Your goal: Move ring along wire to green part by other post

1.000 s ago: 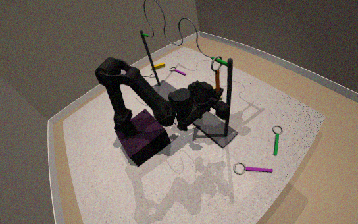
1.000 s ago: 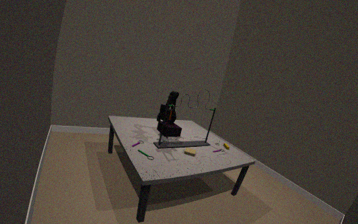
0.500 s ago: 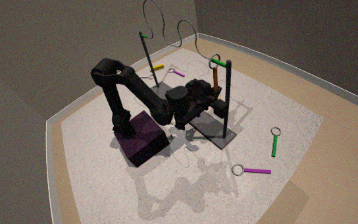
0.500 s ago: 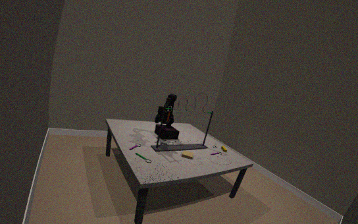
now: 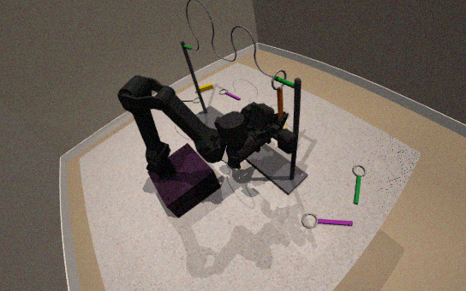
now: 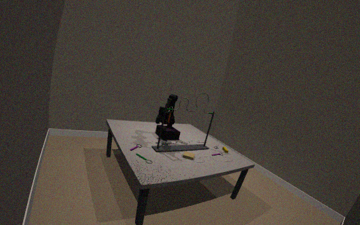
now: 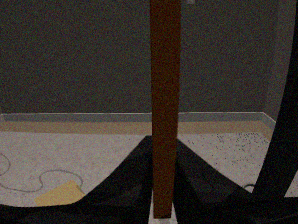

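The ring (image 5: 273, 84) hangs around the green part (image 5: 288, 82) (image 6: 170, 108) next to the near post (image 5: 295, 128) (image 7: 280, 130). Its orange handle (image 5: 280, 100) (image 6: 169, 117) (image 7: 165, 90) points down, almost upright. My gripper (image 5: 283, 117) (image 7: 158, 143) is shut on the handle's lower part, below the ring and beside the near post. The thin grey wire (image 5: 255, 55) runs from there in high bends to the other green part (image 5: 188, 47) (image 6: 210, 113) at the far post (image 5: 194, 77) (image 6: 209, 129). Where exactly the ring rests on the green part is too small to tell.
On the table lie a green-handled ring (image 5: 357, 189) (image 6: 141, 157), purple-handled rings (image 5: 335, 222) (image 5: 232, 96), a yellow block (image 5: 206, 87) (image 6: 225, 149) and a pale yellow block (image 6: 188, 155) (image 7: 62, 194). The posts stand on a grey base plate (image 5: 278, 171) (image 6: 182, 148).
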